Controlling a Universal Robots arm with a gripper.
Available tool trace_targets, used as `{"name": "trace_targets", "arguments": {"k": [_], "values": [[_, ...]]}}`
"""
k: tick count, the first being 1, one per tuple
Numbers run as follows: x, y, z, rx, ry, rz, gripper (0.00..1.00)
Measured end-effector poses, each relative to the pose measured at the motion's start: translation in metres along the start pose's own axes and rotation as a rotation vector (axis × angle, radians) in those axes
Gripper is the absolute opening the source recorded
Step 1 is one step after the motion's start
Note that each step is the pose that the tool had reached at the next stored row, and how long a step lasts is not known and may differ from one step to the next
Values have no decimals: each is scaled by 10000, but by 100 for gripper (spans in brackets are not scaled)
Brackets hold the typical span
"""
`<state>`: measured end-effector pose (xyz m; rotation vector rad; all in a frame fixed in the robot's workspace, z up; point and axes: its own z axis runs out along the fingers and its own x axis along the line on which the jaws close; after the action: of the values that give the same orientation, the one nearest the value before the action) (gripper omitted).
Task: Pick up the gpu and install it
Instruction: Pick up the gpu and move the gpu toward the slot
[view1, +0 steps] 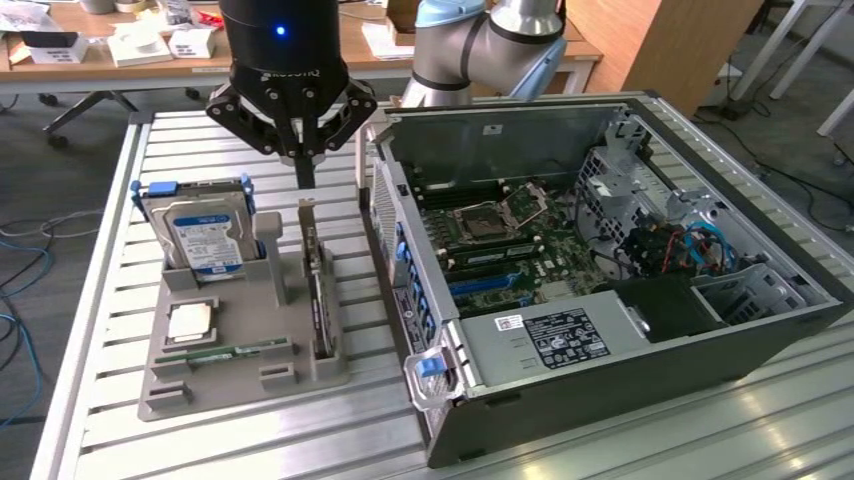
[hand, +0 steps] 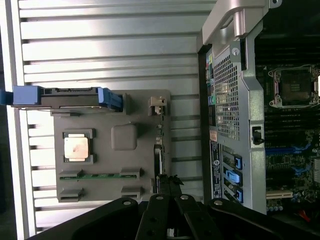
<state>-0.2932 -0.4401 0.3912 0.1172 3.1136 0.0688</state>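
- I see the gripper (view1: 304, 178) hanging over the gray holder tray (view1: 200, 388), its fingers pressed together with nothing between them.
- The gpu (view1: 316, 295) stands on its long edge in the tray's slot on the side toward the open computer case (view1: 667, 350).
- Its metal bracket end is at the back of the tray, and the fingertips are well above the card.
- From the wrist view the gpu (hand: 159, 161) shows edge-on, just ahead of the closed gripper (hand: 168, 184).
- The hard drive (view1: 203, 235) stands in the tray on the gpu's far side from the case.
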Motion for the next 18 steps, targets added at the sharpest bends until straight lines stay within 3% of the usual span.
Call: {"name": "trace_targets", "arguments": {"k": [2, 10, 18], "values": [[0, 0, 0, 0, 0, 0, 11], [0, 0, 0, 0, 0, -1, 47], [0, 0, 0, 0, 0, 0, 47]]}}
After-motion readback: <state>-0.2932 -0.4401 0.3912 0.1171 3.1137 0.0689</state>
